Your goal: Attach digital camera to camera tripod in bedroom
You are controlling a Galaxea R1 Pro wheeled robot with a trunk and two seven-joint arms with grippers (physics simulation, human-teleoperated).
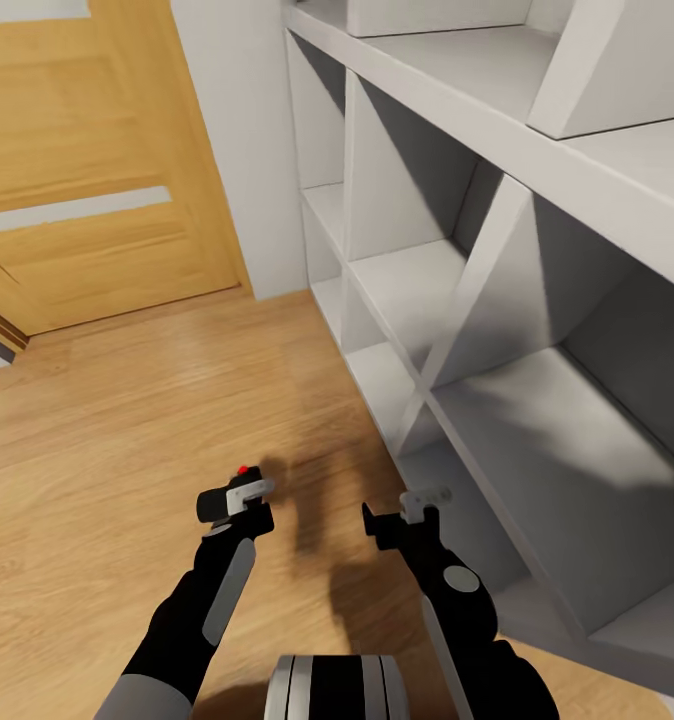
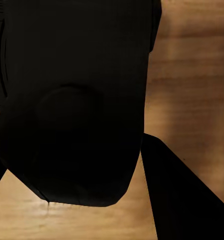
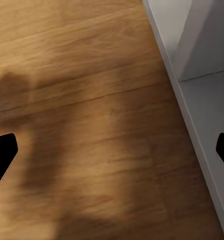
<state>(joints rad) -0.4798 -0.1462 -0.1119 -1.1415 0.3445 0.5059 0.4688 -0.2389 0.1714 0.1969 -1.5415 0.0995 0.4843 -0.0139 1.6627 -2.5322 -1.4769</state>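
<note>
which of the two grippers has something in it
The left gripper: it is shut on the digital camera, a dark body with a red dot on top. The right gripper is open, with only wood floor and the white shelf's edge between its fingertips.

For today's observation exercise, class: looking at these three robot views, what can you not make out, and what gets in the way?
- Digital camera, head view: small, partly hidden by the left gripper; its details are unreadable.
- Left wrist view: the camera's dark body sits too close, so the grip contact is hidden.
- White cubby shelf, head view: cut off by the picture's top and right edges.
- Wooden door: cut off at the left edge.
</note>
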